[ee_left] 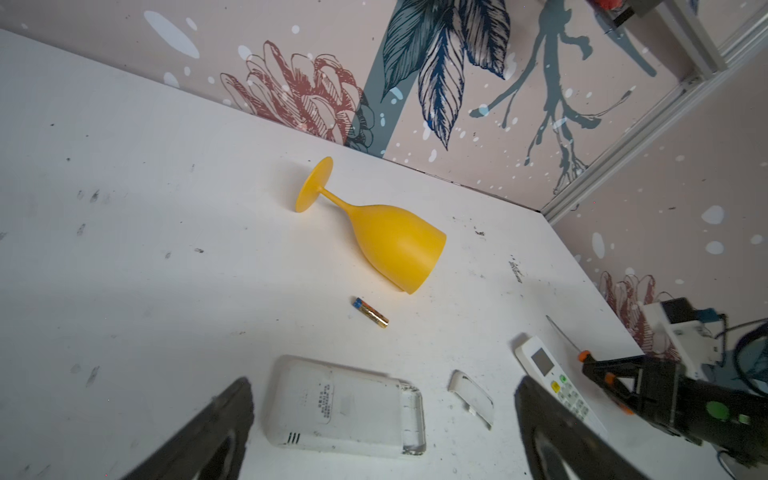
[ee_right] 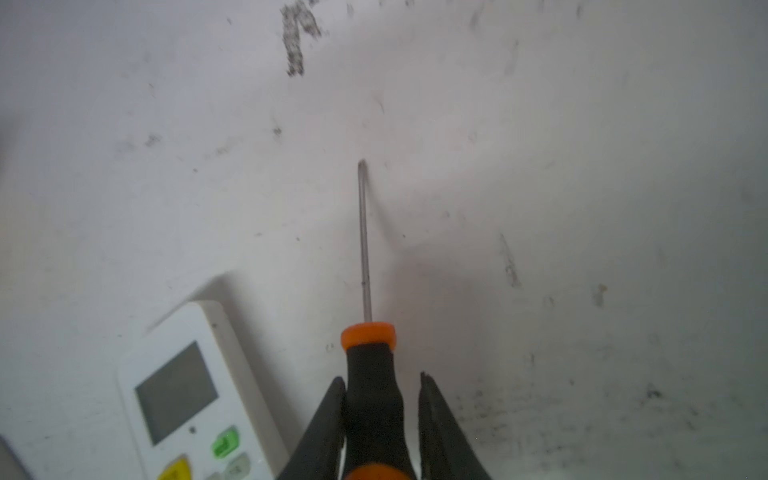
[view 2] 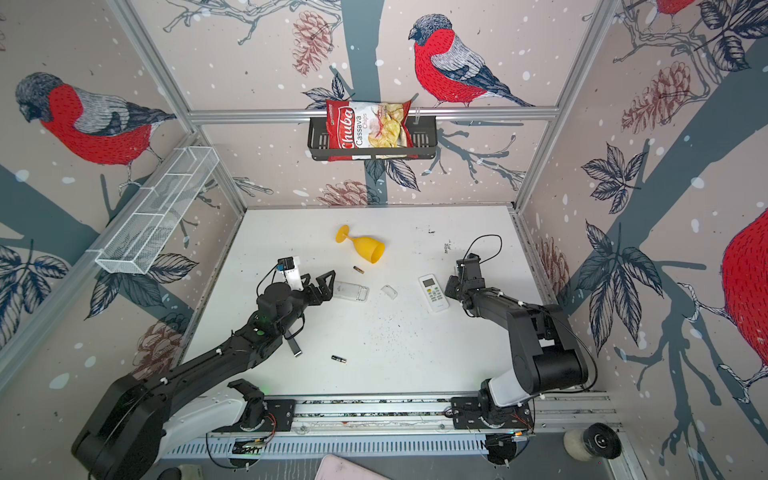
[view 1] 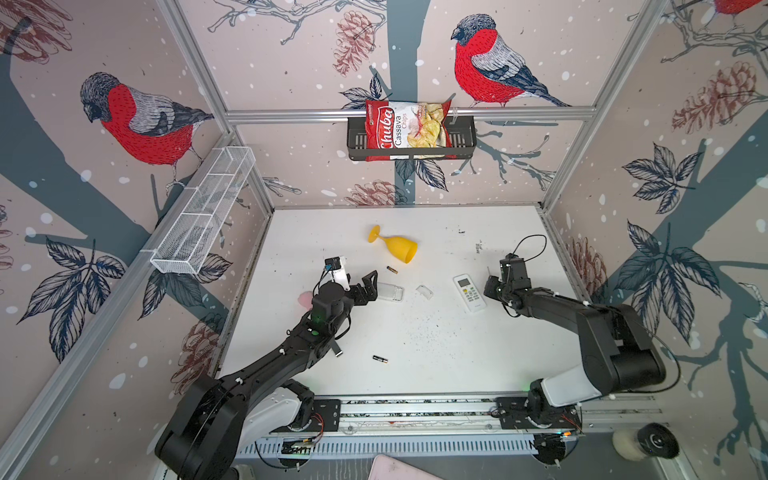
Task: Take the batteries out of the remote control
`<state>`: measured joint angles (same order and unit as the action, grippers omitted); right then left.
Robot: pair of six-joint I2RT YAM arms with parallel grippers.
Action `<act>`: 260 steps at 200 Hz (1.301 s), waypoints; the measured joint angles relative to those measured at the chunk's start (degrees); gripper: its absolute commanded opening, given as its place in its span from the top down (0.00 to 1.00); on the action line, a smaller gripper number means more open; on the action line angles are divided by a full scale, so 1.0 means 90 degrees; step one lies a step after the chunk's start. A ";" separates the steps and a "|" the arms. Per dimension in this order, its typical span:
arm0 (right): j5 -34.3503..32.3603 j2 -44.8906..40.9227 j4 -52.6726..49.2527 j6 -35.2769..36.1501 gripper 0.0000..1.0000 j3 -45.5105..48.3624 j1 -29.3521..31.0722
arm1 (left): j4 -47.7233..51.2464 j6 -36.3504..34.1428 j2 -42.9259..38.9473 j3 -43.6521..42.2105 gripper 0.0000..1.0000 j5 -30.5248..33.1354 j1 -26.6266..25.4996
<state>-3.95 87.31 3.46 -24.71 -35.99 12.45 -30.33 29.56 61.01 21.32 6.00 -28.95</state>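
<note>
A white remote control [ee_left: 332,403] lies face down with its end compartment [ee_left: 411,415] uncovered and looking empty; its small cover [ee_left: 471,397] lies beside it. My left gripper [ee_left: 384,386] hovers wide open over this remote [view 1: 390,292]. One battery [view 1: 392,270] lies near the goblet, also clear in the left wrist view [ee_left: 371,312]. Another battery [view 1: 380,359] lies toward the front. My right gripper [ee_right: 381,377] has the screwdriver [ee_right: 365,241] handle between its jaws. One finger touches it and the other stands off with a gap.
A second white remote [view 1: 469,293] lies face up right beside the right gripper [view 1: 491,287]. A yellow goblet [view 1: 395,247] lies on its side at mid-back. A pink thing [view 1: 305,299] sits under the left arm. Wall baskets hang at the back [view 1: 461,137] and left [view 1: 199,216].
</note>
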 measured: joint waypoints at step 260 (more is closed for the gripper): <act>0.0355 0.1494 -0.1812 0.1904 0.05 -0.2433 0.1280 | 0.0284 -0.0112 0.0714 0.0199 0.03 -0.0641 0.0002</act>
<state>-0.75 100.75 -12.84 -7.57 -57.89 23.97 -27.77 28.56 67.44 23.11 0.23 -28.93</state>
